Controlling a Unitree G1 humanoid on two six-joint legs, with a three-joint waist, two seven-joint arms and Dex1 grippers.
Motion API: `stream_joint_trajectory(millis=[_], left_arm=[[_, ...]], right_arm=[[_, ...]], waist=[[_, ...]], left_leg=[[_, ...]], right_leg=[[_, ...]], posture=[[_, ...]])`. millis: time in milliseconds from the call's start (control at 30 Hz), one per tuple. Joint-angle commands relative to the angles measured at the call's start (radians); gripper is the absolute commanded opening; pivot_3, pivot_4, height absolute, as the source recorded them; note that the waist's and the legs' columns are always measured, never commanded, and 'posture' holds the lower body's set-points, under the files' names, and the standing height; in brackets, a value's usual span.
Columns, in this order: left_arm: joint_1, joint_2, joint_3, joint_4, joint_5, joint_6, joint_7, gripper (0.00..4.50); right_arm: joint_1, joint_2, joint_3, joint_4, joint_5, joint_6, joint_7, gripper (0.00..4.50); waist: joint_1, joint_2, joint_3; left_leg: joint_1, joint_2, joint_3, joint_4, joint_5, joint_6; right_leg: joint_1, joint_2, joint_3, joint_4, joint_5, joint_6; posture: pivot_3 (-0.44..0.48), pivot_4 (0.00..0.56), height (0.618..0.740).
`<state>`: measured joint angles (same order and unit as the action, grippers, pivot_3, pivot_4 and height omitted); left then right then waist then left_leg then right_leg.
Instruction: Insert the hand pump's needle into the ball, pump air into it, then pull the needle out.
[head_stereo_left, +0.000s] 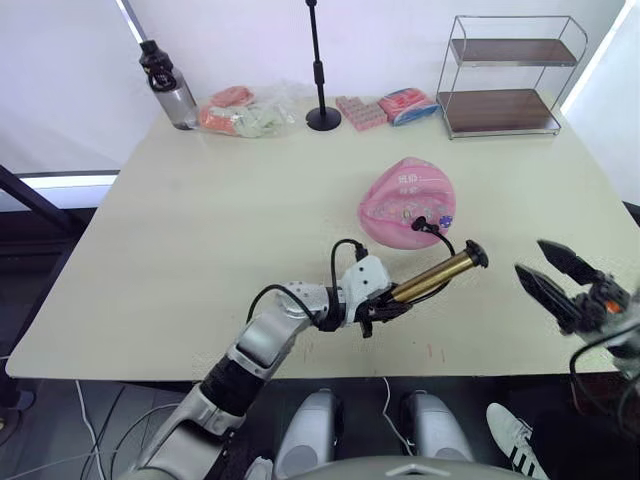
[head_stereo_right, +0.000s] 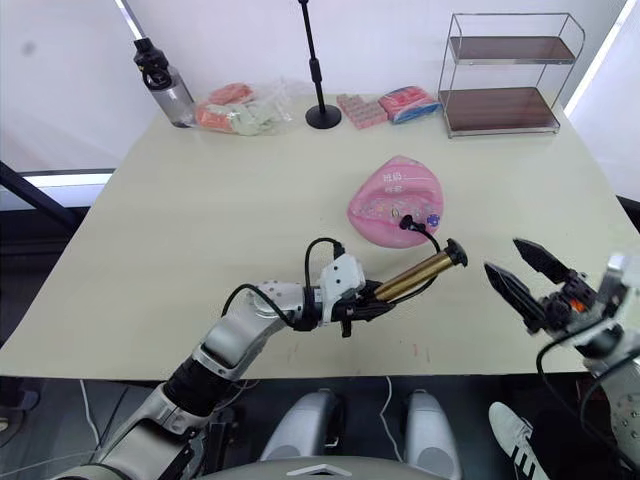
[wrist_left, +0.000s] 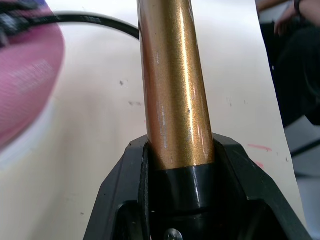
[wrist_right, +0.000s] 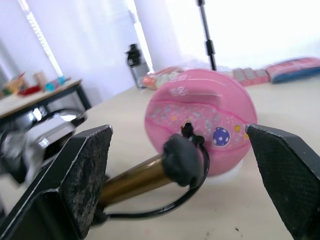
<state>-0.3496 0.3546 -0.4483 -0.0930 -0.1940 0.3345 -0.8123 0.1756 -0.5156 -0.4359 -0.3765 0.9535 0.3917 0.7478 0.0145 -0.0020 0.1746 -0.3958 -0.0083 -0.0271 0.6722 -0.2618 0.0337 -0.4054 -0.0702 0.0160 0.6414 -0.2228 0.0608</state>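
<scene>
A pink, partly flat ball (head_stereo_left: 406, 198) lies right of the table's middle. The bronze-gold hand pump (head_stereo_left: 436, 273) slants up just in front of it, and my left gripper (head_stereo_left: 388, 301) is shut on its lower black end (wrist_left: 181, 186). From the pump's lower end a thin black hose (wrist_right: 165, 210) loops to the needle's small black fitting (wrist_right: 187, 129), which sits against the ball's top face; the pin itself is hidden. My right gripper (head_stereo_left: 546, 272) hangs open to the right of the pump's far end, holding nothing.
Along the back edge stand a grey bottle (head_stereo_left: 170, 88), a clear bag of packets (head_stereo_left: 247, 115), a black stand pole (head_stereo_left: 318, 70), pink packets (head_stereo_left: 385, 108) and a wire shelf (head_stereo_left: 505, 75). A person (wrist_left: 295, 60) is beyond the table's front edge.
</scene>
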Motion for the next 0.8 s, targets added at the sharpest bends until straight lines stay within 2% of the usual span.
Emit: stream_joint_trajectory(millis=[33,133,333,800], left_arm=[[0.006,-0.049,0.048,-0.001,-0.028,-0.110,-0.008,1.17],[0.014,-0.073,0.052,0.011,-0.022,-0.157,-0.017,1.17],[0.016,-0.095,0.054,0.028,-0.001,-0.189,-0.017,1.17],[0.029,-0.103,0.062,0.040,0.032,-0.206,-0.009,1.17]], right_arm=[[-0.075,0.041,0.018,-0.098,0.123,0.104,-0.229,4.50],[-0.129,0.075,0.041,-0.126,0.232,0.172,-0.364,4.50],[-0.191,0.085,0.089,-0.125,0.410,0.285,-0.534,4.50],[-0.211,0.125,0.104,-0.111,0.450,0.270,-0.579,4.50]], waist=[[0.000,0.000,0.000],[-0.001,0.000,0.000],[-0.002,0.000,0.000],[-0.004,0.000,0.000]], left_leg=[[0.000,0.000,0.000,0.000,0.000,0.000],[-0.001,0.000,0.000,0.000,0.000,0.000],[-0.001,-0.001,0.000,0.000,0.000,0.000],[-0.001,0.000,0.000,0.000,0.000,0.001]], right_leg=[[0.000,0.000,0.000,0.000,0.000,0.000],[0.000,0.000,0.000,0.000,0.002,0.003],[0.000,0.001,-0.001,0.000,0.002,0.003],[-0.001,0.002,0.000,0.000,0.002,0.004]], posture=[[0.000,0.150,0.740],[0.000,0.150,0.740],[0.000,0.150,0.740],[0.000,0.150,0.740]])
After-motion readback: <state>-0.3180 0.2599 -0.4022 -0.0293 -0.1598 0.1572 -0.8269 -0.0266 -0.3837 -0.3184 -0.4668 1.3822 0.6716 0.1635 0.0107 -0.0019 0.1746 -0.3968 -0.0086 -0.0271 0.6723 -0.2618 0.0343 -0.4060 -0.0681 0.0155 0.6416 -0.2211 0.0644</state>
